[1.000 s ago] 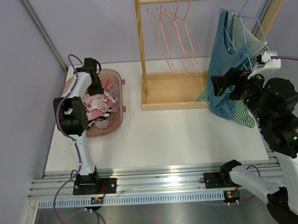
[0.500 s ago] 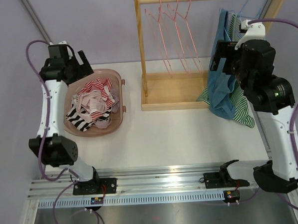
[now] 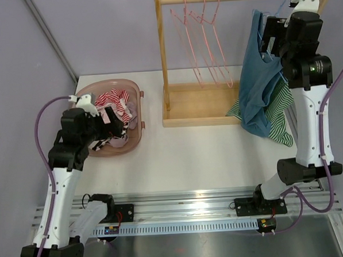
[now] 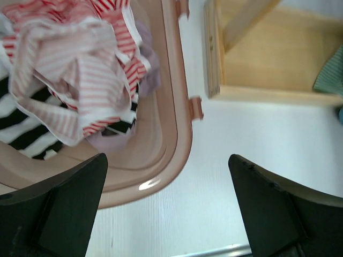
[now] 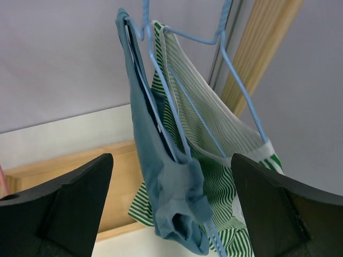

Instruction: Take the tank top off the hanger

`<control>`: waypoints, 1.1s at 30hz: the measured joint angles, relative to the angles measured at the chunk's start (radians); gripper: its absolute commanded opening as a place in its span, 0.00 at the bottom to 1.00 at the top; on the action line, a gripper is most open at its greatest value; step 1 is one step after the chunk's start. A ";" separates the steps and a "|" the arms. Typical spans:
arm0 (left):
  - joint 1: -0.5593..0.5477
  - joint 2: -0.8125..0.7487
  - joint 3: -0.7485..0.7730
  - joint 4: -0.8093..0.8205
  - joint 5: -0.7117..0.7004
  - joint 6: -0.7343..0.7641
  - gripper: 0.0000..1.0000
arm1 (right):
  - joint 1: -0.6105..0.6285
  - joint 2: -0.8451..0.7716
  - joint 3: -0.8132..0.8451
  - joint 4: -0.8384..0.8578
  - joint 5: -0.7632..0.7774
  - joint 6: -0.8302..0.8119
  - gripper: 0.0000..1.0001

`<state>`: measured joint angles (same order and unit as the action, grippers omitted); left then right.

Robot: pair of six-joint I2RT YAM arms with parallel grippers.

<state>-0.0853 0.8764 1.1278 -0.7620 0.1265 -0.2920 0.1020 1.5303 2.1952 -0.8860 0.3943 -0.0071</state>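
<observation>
A blue tank top (image 3: pixel 254 84) hangs from a blue hanger (image 3: pixel 281 9) at the right end of the wooden rack's rail. A green-striped tank top (image 3: pixel 281 106) hangs on a second blue hanger just behind it. My right gripper (image 3: pixel 268 37) is raised high beside the blue top's upper part and is open. In the right wrist view, the blue tank top (image 5: pixel 161 176) sags bunched on the hanger wire (image 5: pixel 179 110) between my spread fingers, untouched, with my right gripper (image 5: pixel 171 156) open. My left gripper (image 3: pixel 111 129) is open and empty over the basket's right rim.
A pink basket (image 3: pixel 138 130) full of striped clothes (image 3: pixel 114 105) stands at the left. The wooden rack (image 3: pixel 163 60) has a base tray (image 3: pixel 199 104), and several bare pink hangers (image 3: pixel 204 40) hang on its rail. In the left wrist view, the basket rim (image 4: pixel 179 134) lies between the fingers.
My right arm has moved roughly level to the hanger tops. The left arm lifted out of the basket, opened, and swung back to the basket's near right side.
</observation>
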 measured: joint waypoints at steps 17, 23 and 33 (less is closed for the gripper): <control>-0.221 -0.243 -0.286 0.063 -0.101 0.034 0.99 | -0.156 0.238 0.189 -0.021 -0.369 -0.033 0.32; -0.226 -0.233 -0.287 0.064 -0.097 0.035 0.99 | -0.155 0.236 0.189 -0.021 -0.431 -0.039 0.00; -0.231 -0.235 -0.287 0.069 -0.096 0.038 0.99 | -0.155 0.228 0.191 -0.031 -0.512 -0.010 0.00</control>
<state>-0.3164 0.6411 0.8406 -0.6926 0.0303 -0.2539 -0.0532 1.7584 2.3859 -0.9165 -0.1173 -0.0174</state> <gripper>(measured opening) 0.987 0.028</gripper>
